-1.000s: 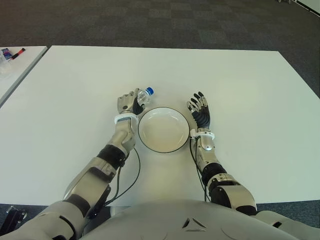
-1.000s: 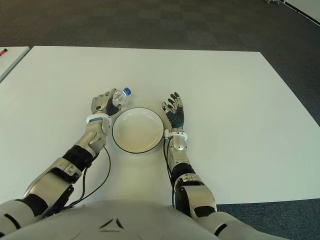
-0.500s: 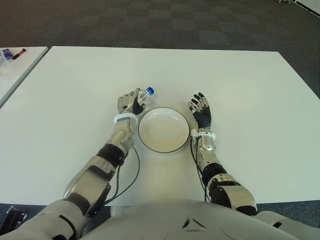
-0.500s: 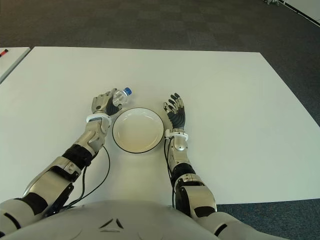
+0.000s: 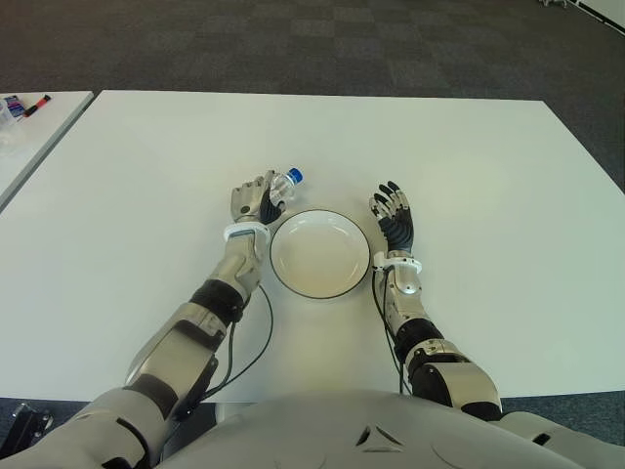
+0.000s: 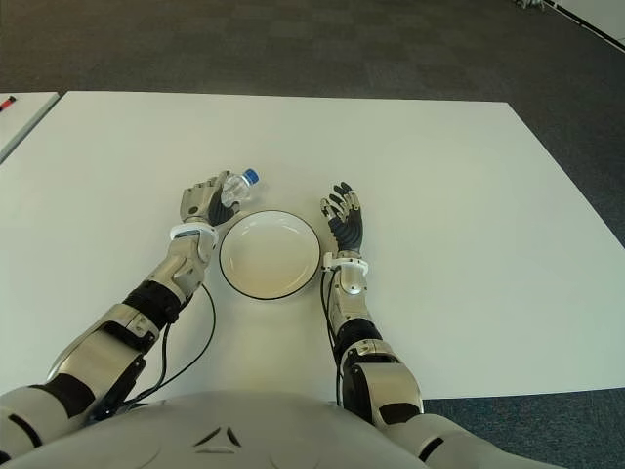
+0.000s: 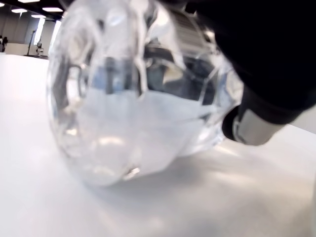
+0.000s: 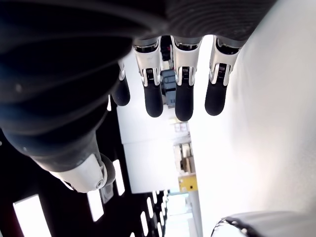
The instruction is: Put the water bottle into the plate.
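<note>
Left hand (image 5: 256, 201) fingers are wrapped around the water bottle (image 5: 282, 185), which lies on the desk (image 5: 488, 156) just beyond the plate (image 5: 320, 253) rim. Lift clear of the rim, then lower centrally. Right hand (image 5: 395, 217) shows beside the plate, fingers spread, holding nothing

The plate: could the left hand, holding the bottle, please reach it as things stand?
Probably yes: the left hand, shut on the water bottle, sits just beside the plate, with nothing between them.
</note>
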Controlling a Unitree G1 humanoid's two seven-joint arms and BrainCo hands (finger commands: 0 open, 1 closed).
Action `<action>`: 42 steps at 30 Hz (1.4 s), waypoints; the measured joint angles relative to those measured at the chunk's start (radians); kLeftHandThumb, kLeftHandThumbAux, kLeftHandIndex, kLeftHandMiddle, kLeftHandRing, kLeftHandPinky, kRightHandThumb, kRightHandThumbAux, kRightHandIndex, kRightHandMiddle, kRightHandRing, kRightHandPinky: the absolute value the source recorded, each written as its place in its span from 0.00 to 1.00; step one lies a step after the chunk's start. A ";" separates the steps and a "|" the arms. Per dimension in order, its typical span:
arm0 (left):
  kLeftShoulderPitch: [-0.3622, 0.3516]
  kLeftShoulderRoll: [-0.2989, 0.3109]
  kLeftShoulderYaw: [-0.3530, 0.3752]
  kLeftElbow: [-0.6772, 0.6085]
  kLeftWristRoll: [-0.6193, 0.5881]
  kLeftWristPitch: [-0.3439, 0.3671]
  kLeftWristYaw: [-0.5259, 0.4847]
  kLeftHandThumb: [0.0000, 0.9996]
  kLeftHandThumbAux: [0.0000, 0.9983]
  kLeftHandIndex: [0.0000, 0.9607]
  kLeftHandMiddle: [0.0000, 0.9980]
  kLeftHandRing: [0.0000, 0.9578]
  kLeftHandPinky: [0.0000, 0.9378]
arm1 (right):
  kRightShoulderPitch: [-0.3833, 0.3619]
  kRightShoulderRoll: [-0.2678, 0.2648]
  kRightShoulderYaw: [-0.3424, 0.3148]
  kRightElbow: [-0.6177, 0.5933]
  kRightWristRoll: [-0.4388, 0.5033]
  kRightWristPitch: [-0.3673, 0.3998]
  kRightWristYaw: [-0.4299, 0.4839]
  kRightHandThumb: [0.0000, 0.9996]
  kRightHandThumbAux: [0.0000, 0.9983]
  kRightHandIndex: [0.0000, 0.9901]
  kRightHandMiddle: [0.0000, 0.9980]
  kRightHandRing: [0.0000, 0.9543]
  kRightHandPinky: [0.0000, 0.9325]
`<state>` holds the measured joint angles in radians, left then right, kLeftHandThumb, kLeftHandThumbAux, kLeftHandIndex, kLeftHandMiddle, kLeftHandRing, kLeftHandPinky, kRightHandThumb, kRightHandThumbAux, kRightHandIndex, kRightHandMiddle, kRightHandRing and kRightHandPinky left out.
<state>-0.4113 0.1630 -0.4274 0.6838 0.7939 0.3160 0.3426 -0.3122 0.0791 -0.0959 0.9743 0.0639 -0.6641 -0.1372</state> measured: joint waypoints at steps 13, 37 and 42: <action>0.001 -0.004 0.020 0.009 -0.018 -0.038 0.050 0.95 0.65 0.40 0.51 0.55 0.83 | -0.001 0.000 -0.001 0.001 0.001 -0.002 0.001 0.08 0.70 0.14 0.21 0.22 0.25; 0.005 0.000 0.030 0.028 -0.068 -0.128 0.093 0.95 0.65 0.40 0.50 0.54 0.74 | -0.003 0.001 -0.006 0.003 0.004 -0.002 0.006 0.07 0.74 0.14 0.21 0.23 0.25; 0.007 0.000 0.035 0.026 -0.080 -0.136 0.095 0.95 0.65 0.40 0.50 0.54 0.79 | -0.003 0.001 -0.007 0.003 0.011 -0.004 0.011 0.08 0.74 0.14 0.21 0.22 0.25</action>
<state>-0.4040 0.1634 -0.3920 0.7102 0.7136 0.1797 0.4377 -0.3149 0.0805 -0.1030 0.9776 0.0745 -0.6677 -0.1267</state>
